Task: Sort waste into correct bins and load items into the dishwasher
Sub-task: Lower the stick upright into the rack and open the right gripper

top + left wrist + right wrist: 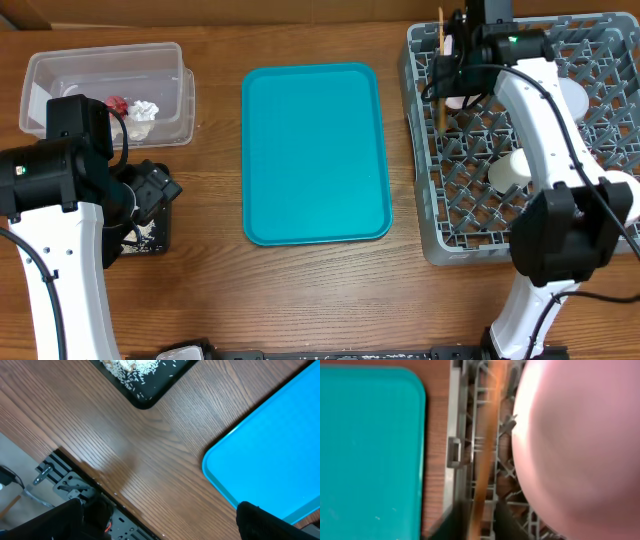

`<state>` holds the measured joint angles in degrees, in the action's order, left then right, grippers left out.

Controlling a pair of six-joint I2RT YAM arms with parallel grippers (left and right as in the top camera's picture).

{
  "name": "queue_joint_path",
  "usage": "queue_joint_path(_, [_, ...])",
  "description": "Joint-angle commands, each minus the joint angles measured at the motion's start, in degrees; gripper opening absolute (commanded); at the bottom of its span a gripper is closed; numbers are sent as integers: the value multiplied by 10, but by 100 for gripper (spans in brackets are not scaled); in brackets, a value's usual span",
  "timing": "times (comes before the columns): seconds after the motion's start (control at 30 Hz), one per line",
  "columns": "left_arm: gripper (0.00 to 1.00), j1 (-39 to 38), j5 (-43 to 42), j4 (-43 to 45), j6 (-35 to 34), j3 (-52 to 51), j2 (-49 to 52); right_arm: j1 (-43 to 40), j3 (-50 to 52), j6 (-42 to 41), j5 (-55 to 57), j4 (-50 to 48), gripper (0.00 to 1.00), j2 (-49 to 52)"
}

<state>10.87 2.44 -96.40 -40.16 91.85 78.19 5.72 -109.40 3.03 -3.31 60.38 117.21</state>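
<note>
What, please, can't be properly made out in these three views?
Black tray: overhead, mostly under the left arm; left wrist view cuts it off at the top.
Pink bowl: right wrist, blurred and cropped; overhead, largely behind the right arm.
Wooden stick: right wrist, blurred.
Dish rack: overhead, right edge cut off.

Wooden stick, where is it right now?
In the overhead view, on the right side, the thin wooden stick is held in the right gripper at the dish rack's left edge, beside the pink bowl.

You have open room over the teal tray (315,150); at its 3 o'clock, dish rack (465,205), stick (440,112) and cup (508,170) block.
</note>
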Motion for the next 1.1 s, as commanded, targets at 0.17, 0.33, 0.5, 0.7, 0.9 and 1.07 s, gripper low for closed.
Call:
queue_joint_path(0.17, [100, 0, 10, 0, -3, -1, 3, 0, -12, 2, -11, 4, 100, 16])
queue_joint_path(0.33, [100, 0, 10, 0, -3, -1, 3, 0, -12, -2, -34, 30, 100, 15])
queue_joint_path(0.5, [100, 0, 10, 0, -3, -1, 3, 1, -12, -64, -58, 61, 100, 10])
queue_joint_path(0.7, [100, 0, 10, 0, -3, -1, 3, 3, -12, -106, -86, 126, 100, -39])
queue_joint_path(0.9, [100, 0, 10, 0, -3, -1, 3, 23, -12, -109, -100, 228, 100, -141])
queue_joint_path(1.07, [100, 0, 10, 0, -3, -1, 3, 64, -12, -112, -92, 300, 100, -230])
